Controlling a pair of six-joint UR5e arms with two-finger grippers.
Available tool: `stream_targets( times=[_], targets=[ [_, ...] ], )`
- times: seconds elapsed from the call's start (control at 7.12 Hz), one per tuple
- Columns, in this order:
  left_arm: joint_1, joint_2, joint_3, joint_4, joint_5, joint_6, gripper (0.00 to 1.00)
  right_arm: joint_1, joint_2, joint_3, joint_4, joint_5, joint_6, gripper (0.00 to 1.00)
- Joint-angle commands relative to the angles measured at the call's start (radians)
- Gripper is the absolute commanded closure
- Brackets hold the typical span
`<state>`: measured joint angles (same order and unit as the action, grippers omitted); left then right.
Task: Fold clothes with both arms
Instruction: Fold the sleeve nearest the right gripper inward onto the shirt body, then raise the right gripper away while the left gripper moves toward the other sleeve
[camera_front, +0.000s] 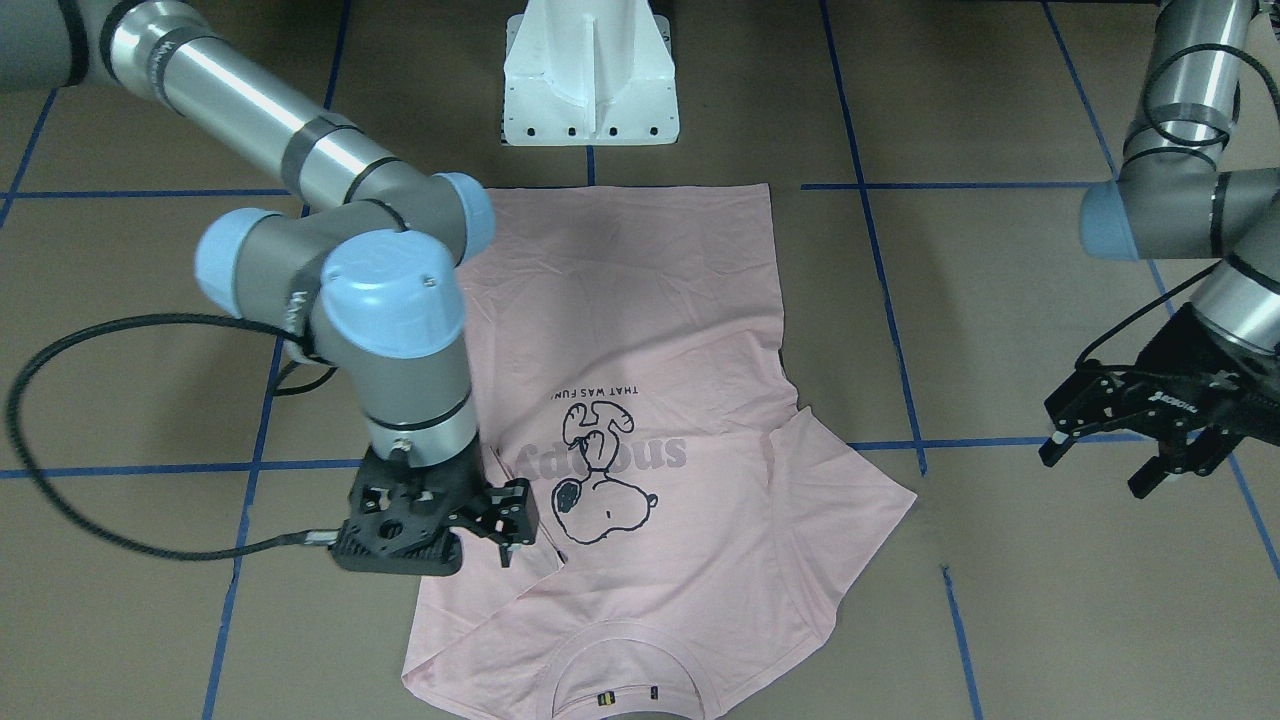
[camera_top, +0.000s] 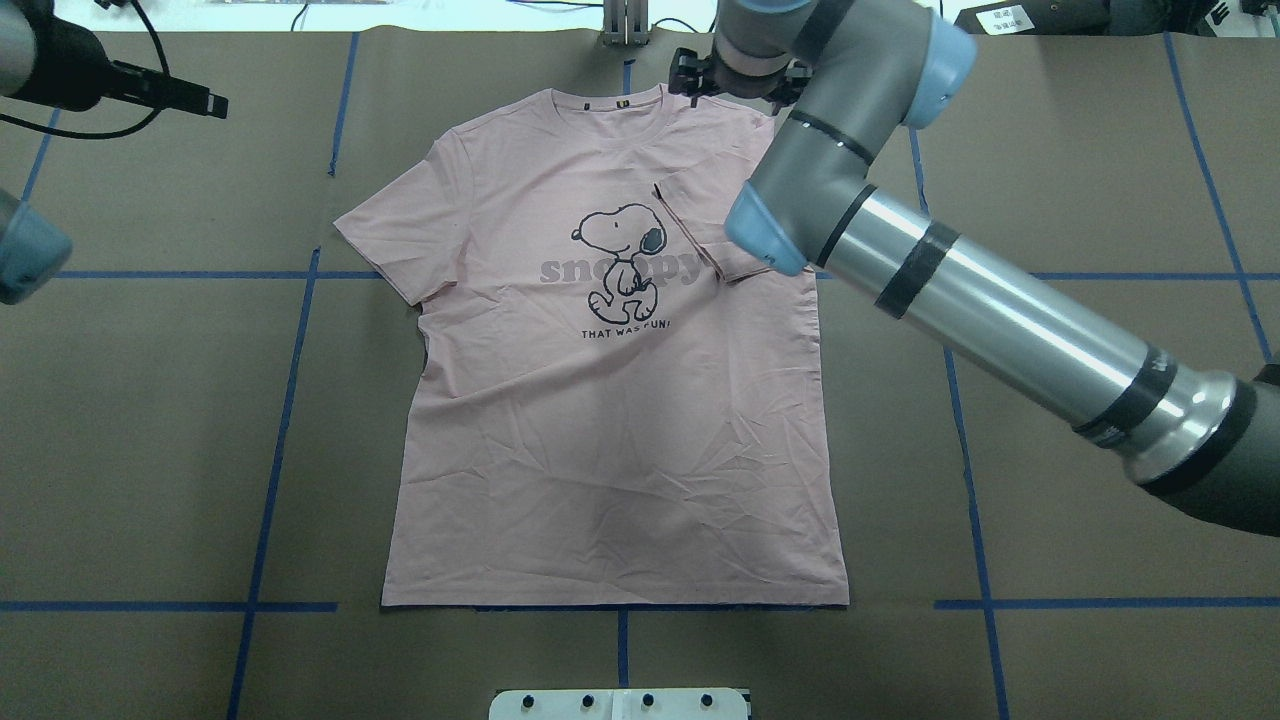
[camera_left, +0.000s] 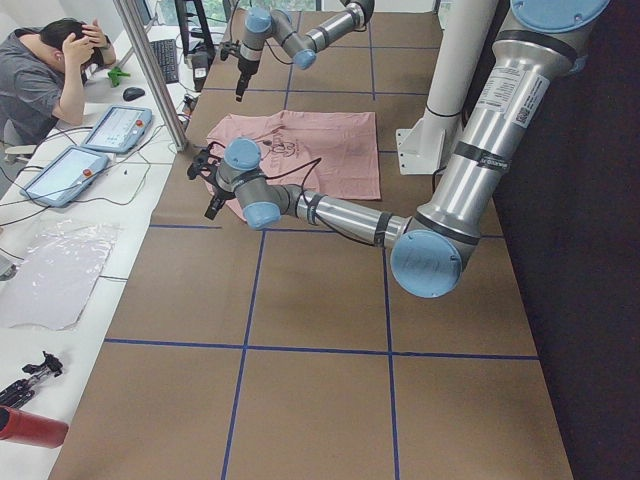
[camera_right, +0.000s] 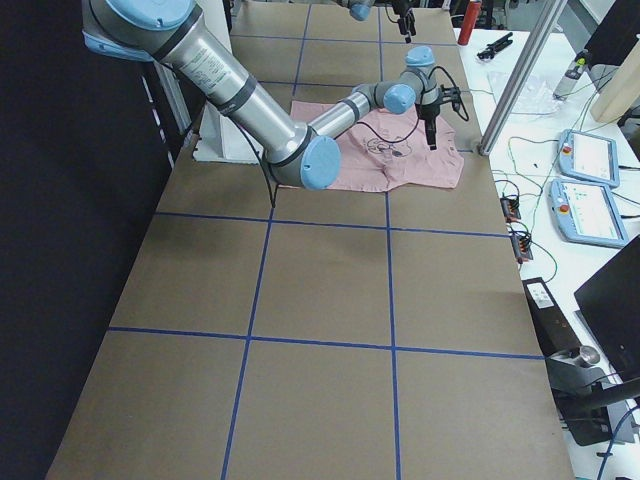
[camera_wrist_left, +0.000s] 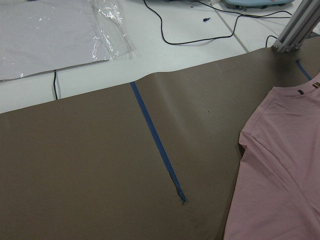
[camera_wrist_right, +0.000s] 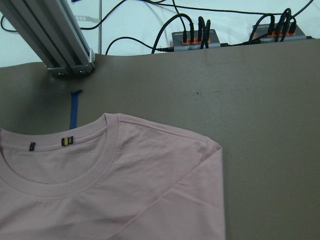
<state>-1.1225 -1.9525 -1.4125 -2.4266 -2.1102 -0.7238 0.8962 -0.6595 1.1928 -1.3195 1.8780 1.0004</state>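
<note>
shirt status: pale pink short-sleeved t-shirt with dark cartoon-dog print (camera_top: 610, 450) lies flat, print up, at centre of the overhead frame on the brown bench with blue tape grid (camera_top: 150, 450). collar toward the top edge, hem toward the bottom. the sleeve on the frame's right is turned in over the chest, its edge just beside the dog. the sleeve on the frame's left is spread out flat. judgement: one sleeve fold done, the other not yet. shirt probably laid central so each arm reaches its own side.

right arm, grey tube with light-blue joint caps (camera_top: 960, 290), enters from the right edge of the overhead frame and stretches across the shirt to top centre, wrist bent down. right claw (camera_front: 508, 545) hangs well above the folded shoulder by the collar. cannot tell how far it is parted. the cloth lies flat in its wrist view, so probably nothing held.

left arm (camera_front: 1195, 90) sits upper right of the front frame, wrist tilted down and inward. left claw (camera_front: 1095, 470) is spread wide, empty, off the cloth, near the unfolded sleeve. this reads as staged for that sleeve.
</note>
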Motion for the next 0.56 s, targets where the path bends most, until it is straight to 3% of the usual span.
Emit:
stream_targets(
  times=[0.0,0.14,0.42],
  targets=[
    [0.105,-0.008,0.007,0.004,0.137,-0.177,0.15,0.195,-0.206,0.139,0.011,0.259,-0.333,0.00],
    [0.162,-0.012,0.023,0.006,0.223,-0.245,0.23,0.249,-0.269,0.166,0.013,0.315,-0.433,0.00],
    [0.234,-0.035,0.088,0.003,0.324,-0.339,0.32,0.256,-0.288,0.183,0.013,0.313,-0.441,0.00]
  ],
)
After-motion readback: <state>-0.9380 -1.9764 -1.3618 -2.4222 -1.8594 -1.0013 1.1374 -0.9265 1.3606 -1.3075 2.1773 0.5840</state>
